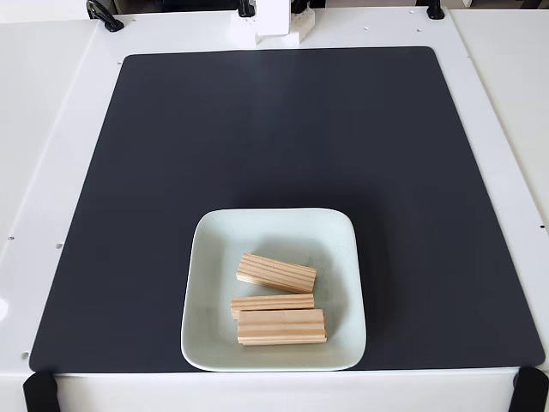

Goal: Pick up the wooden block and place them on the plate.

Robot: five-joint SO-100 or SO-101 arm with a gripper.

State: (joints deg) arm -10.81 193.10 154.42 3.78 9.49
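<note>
Pale striped wood marks the three visible wooden blocks, all lying inside the plate [210, 339] in the fixed view. The upper wooden block [276, 273] lies slightly tilted, its right end lower than its left. The middle wooden block [272, 302] lies nearly level just below it, and the lower wooden block [281, 327] lies touching the middle one along its long side, near the plate's front rim. The upper and middle blocks are very close; contact between them cannot be confirmed.

The plate is a pale mint-white square with rounded corners and a raised rim. It rests on the near central part of a dark mat [257, 137], its front rim close to the mat's near edge.

The state of the pincer cannot be told from this view. The white arm base [273, 24] stands at the far edge, just beyond the mat.

The mat covers most of a white table [51, 172]. Black clamps [39, 390] sit at the near corners of the table
</note>
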